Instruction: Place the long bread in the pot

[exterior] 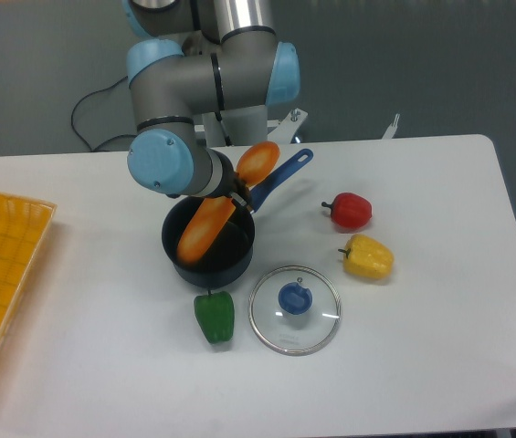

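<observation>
Bread (205, 228) is tilted, low end inside the pot (208, 245), high end sticking up over the rim by the blue handle (280, 173). Gripper (236, 192) is clamped on the bread mid-length. Suggest lowering until the low end seats on the pot floor, then releasing; it'll lean on the rim since it looks too long to lie flat. Green pepper (214, 317) and lid (294, 308) are in front of the pot, clear of it.

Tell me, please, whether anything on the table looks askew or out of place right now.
The long bread sits askew: it slants across the pot, lower end inside, upper end jutting past the rim above the blue handle, because it is longer than the pot is wide. The glass lid lies off the pot on the table.
</observation>
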